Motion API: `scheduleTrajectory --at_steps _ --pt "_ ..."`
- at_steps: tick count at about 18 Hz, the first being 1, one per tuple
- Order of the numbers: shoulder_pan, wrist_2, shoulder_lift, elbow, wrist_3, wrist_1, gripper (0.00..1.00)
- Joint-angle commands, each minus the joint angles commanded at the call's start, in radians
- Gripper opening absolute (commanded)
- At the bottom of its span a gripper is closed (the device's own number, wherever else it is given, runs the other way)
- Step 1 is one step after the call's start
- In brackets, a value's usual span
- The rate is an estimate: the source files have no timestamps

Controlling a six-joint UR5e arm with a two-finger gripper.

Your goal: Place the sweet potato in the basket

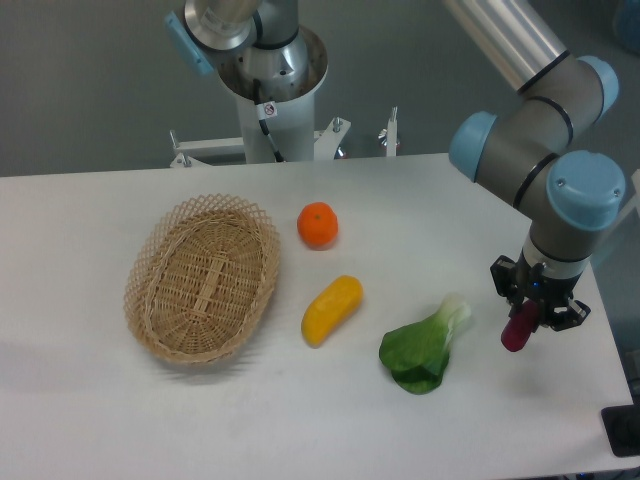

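The gripper point(524, 322) is hanging over the right end of the white worktop point(300, 400), its jaws pinching the sweet potato point(518, 331), which is pointing downward with its magenta lower end showing below them. The basket point(203, 277) is sitting well apart, on the left side of the worktop, with nothing in it. Between them are lying 3 other items: an orange point(318, 224) just right of the basket, a yellow vegetable point(332, 309) below it, and a leafy green point(424, 347) near the gripper.
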Motion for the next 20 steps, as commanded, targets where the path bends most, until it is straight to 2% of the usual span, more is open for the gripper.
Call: scheduleTrajectory --at_steps 10,13,18,20 --pt "-0.008 0.005 0.0 -0.002 -0.002 0.0 0.31" --pt "-0.012 0.002 0.008 -0.021 -0.003 0.002 0.31" --pt "-0.061 0.003 0.012 -0.043 -0.077 0.012 0.31" --pt "-0.084 0.003 0.021 -0.06 -0.101 0.034 0.31"
